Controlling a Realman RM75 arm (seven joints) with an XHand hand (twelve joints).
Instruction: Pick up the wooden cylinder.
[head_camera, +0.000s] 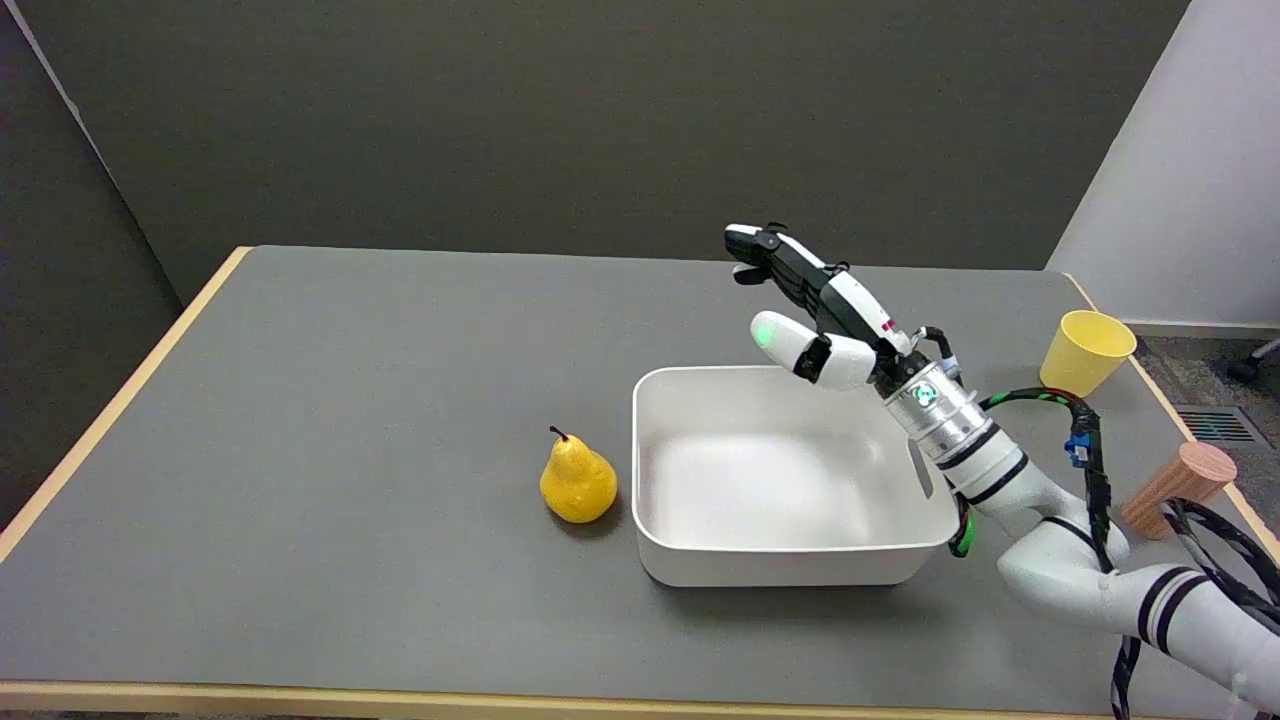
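Wooden cylinder (1180, 487) lying tilted on the grey worktop (350, 450) near the right edge, pale round end face turned up and to the right, lower end mostly in view just above the white forearm. Untouched by anything that grasps.

Right hand (815, 305) up in the air well apart from the cylinder, above the far right corner of the white tub (780, 480). Fingers (765, 245) stretched out and apart, pointing up and to the left; thumb with a green-lit tip spread below them. Nothing held, nothing touched.

White right arm (1010, 490) reaching in from the lower right, passing over the tub's right wall, silver wrist ring just behind the hand. Cable bundle with a blue clip looping beside the arm, between the arm and the cylinder, passing to the left of the cylinder's base.

Yellow cup (1085, 350) standing slightly tilted at the far right of the worktop, beyond the cylinder and well apart from it. Yellow pear (577, 480) upright with stem up, just beside the tub's left wall, apart from it by a narrow gap. Tub empty inside, a slot handle visible in its right wall.

Arm cut off at the lower right corner; contact between cylinder and cables impossible to judge. Dark wall behind, pale wall at the upper right.
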